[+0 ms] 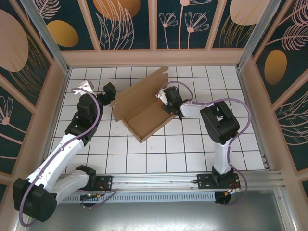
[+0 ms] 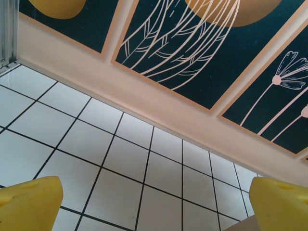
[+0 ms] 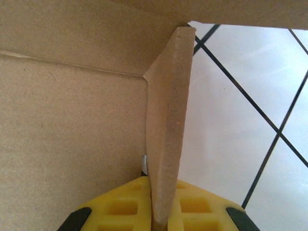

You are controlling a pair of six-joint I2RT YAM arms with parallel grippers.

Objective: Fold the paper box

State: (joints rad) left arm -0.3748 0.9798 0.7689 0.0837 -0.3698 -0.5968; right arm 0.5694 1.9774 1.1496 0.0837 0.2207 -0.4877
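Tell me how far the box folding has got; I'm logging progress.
Partly done: the brown cardboard die-cut box has panels lifted off the white tiled table. In hand: the right gripper is shut on one upright cardboard flap. The left gripper is open over bare tiles, touching nothing. Left: the box is not yet closed.

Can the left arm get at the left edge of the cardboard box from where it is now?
Probably yes. The left pincer stands open beside the paper box, at its left edge, only bare tiles between; the right pincer is shut on a flap at the opposite side.
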